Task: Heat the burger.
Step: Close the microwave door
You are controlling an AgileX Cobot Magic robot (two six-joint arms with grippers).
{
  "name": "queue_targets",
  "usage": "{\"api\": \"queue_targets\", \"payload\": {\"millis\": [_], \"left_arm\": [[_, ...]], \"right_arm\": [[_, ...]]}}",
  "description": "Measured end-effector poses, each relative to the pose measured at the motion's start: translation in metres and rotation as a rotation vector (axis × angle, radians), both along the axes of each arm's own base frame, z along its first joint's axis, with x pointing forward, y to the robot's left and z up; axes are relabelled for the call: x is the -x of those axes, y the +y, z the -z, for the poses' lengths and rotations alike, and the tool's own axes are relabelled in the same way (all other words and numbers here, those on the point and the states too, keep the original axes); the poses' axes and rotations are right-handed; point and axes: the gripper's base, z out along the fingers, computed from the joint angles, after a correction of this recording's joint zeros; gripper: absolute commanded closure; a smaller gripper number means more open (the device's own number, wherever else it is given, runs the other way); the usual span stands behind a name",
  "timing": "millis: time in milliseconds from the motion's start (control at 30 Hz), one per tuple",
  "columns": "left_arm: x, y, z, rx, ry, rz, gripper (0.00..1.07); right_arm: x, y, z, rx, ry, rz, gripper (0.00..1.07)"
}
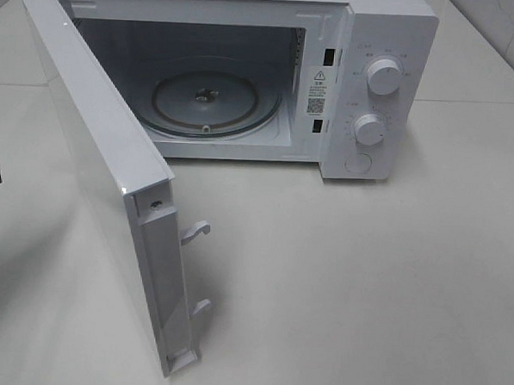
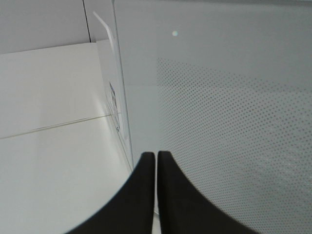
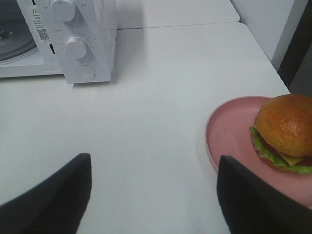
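Microwave door is already wide open and empty inside, but the burger still sits on its plate at the right wrist view's right edge, right jaws spread around nothing, left jaws pressed shut, empty.

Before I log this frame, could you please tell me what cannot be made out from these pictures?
- Burger and pink plate: absent from the exterior high view; cut by the frame edge in the right wrist view.
- Left gripper: in the exterior high view only dark bits at the left edge.
- Microwave dial labels: too small to read.
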Motion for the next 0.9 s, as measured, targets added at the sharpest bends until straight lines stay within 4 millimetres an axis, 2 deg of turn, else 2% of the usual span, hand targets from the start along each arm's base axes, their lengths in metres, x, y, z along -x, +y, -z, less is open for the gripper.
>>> {"api": "queue_targets", "payload": {"millis": [100,133,233,600,900], "left_arm": [[-0.003,-0.007,0.003,0.008,0.017,0.029,1.06],[-0.004,-0.015,0.005,0.006,0.020,0.061,1.06],[-0.007,-0.025,0.005,-0.023,0.007,0.072,1.06],[-0.029,-0.045,0.012,-0.034,0.017,0.088,1.06],[-0.036,-0.056,0.021,-0.028,0.048,0.113,1.06]], "right_arm": [[0.000,0.000,0.000,0.000,0.000,0.000,0.39],[0.000,0.000,0.000,0.000,0.000,0.000,0.39],[0.000,0.000,0.000,0.000,0.000,0.000,0.39],[0.000,0.000,0.000,0.000,0.000,0.000,0.39],[0.000,0.000,0.000,0.000,0.000,0.000,0.39]]}}
